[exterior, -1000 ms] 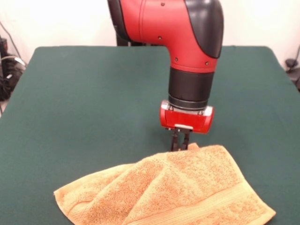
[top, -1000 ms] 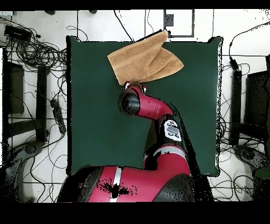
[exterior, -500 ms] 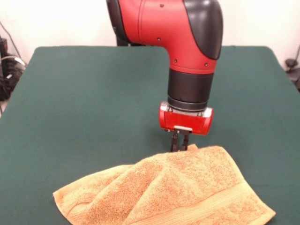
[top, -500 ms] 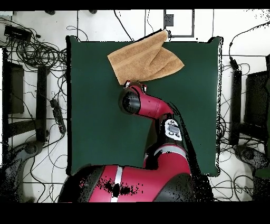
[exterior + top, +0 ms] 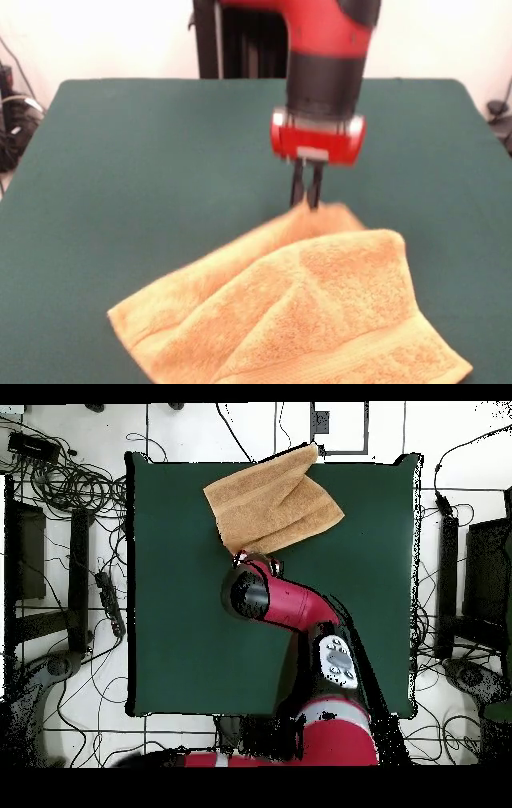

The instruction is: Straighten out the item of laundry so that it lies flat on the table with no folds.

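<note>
Gripping: my gripper [image 5: 306, 194] has its fingers pinched together on a raised corner of the towel [image 5: 320, 312], held up off the table [image 5: 144, 168].
Gripper, from above: hidden under my arm [image 5: 290, 599]; only the wrist end shows, just past the towel's edge.
Arm: comes straight down onto the towel's far corner, red wrist block above the dark fingers.
Towel: orange-tan terry, still folded; one layer lies over another in a diagonal ridge running away from my gripper.
Towel band: a woven stripe shows along the edge farthest from my gripper.
Towel on the table: near one long edge, one corner poking past that edge in the overhead view.
Table: dark green cloth, bare on every other side of the towel.
</note>
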### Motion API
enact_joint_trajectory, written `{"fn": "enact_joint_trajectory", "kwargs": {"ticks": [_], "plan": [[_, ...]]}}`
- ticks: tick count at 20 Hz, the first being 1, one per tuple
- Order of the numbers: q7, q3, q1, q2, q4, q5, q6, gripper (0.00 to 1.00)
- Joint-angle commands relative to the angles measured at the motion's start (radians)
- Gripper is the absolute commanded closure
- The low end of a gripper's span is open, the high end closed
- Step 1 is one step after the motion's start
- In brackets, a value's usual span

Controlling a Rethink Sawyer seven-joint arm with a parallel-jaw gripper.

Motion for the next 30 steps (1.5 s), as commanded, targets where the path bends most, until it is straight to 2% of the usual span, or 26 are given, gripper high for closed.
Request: {"fn": "enact_joint_trajectory", "kwargs": {"ticks": [1,5,10,15,24,25,30], "plan": [[0.141,0.019,-0.019,-0.334,0.304,0.010,0.299,1.00],[0.136,0.032,-0.052,-0.398,0.375,0.015,0.312,1.00],[0.181,-0.011,-0.033,-0.466,0.464,-0.003,0.230,1.00],[0.197,0.049,-0.082,-0.420,0.512,0.006,0.121,1.00],[0.205,0.112,-0.118,-0.401,0.554,0.021,0.056,1.00],[0.209,0.117,-0.121,-0.399,0.557,0.020,0.040,0.00],[0.221,0.132,-0.127,-0.394,0.562,0.021,0.004,0.00]]}}
